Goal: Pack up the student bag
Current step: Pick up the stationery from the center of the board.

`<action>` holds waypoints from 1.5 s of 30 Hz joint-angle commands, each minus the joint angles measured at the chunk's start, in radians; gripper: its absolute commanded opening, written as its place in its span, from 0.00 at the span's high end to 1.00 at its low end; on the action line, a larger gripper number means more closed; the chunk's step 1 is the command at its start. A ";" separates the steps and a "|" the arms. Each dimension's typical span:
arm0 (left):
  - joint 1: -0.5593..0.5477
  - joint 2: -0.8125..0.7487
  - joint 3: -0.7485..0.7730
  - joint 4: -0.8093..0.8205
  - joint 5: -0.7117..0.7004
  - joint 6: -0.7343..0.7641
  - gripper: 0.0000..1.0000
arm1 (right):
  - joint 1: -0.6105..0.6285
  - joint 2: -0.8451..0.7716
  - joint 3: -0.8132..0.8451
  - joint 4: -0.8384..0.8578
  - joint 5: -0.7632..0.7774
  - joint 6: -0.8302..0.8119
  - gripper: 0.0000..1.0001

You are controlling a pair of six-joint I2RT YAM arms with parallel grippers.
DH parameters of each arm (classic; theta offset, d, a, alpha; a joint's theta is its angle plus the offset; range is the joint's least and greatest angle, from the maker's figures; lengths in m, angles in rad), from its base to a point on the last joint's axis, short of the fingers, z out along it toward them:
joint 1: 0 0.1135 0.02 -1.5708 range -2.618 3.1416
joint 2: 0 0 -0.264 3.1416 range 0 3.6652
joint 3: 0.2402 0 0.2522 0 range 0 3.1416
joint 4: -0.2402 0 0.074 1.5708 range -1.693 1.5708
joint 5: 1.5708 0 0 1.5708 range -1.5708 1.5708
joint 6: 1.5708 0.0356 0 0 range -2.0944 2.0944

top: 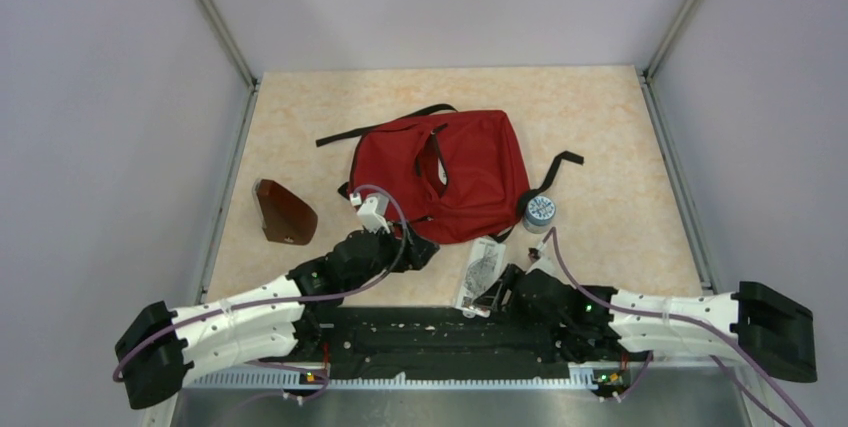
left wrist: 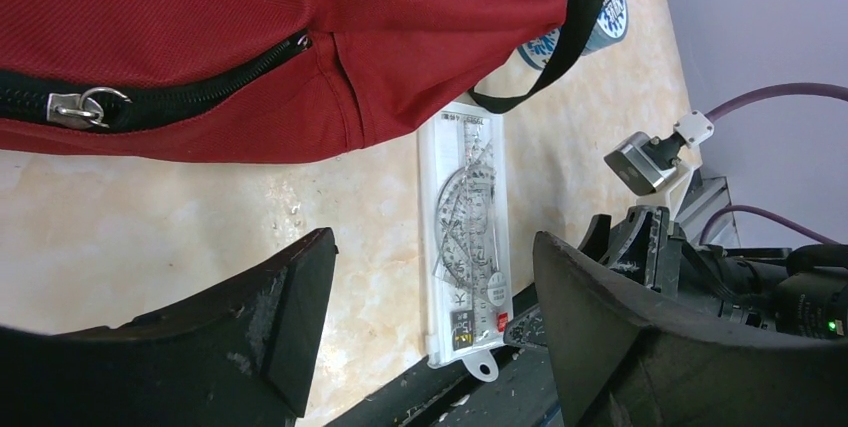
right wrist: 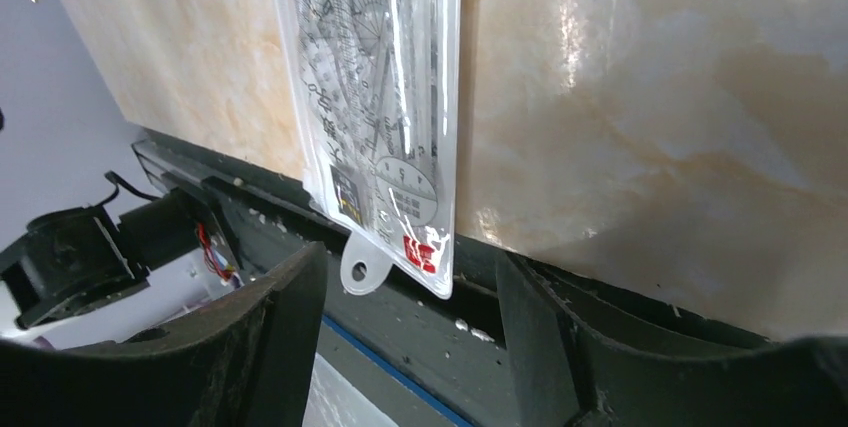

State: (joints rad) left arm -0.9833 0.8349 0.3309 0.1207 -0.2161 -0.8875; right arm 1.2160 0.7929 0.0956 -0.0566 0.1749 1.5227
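left claw (left wrist: 430, 332) apart, empty; right claw (right wrist: 410, 337) apart at ruler pack (right wrist: 380, 97) end, probably not touching. one student bag (top: 470, 172).

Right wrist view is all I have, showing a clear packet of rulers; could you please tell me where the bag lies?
Observer: The red backpack lies flat mid-table, just beyond the ruler packet.
Operator: Is anything else near it?
Observer: A round blue-and-white tin sits by its near right corner; a brown pouch lies apart to the left.
Operator: And the left gripper?
Observer: The left gripper is open, raised beside the backpack's near edge, where a zip is shut.
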 commanded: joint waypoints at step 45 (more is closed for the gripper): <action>0.109 0.044 0.147 0.354 0.455 -0.180 0.07 | 0.015 -0.242 0.377 0.168 0.068 -0.796 1.00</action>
State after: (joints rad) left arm -0.8818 0.8864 0.4572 0.3225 0.1627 -1.0420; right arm 1.2274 0.5472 0.4652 -0.0616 0.3180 0.8570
